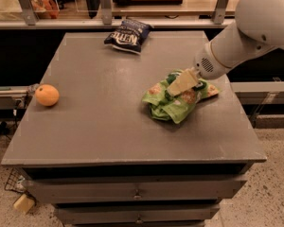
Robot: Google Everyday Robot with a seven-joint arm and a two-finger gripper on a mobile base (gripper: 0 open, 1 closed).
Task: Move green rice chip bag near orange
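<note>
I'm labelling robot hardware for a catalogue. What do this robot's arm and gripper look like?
The arm is a bulky, smooth white shell with rounded joints; its wrist shows a patch of small dark holes and a thin tan ring. The gripper, at the green rice chip bag, is pale cream and wedge-shaped. No cables show.

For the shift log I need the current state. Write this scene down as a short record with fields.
claw: down on the green rice chip bag, reaching in from the right
green rice chip bag: crumpled, lying right of centre on the grey table
orange: near the table's left edge, far apart from the bag
blue chip bag: near the back edge, untouched
task status: bag not yet near the orange
</note>
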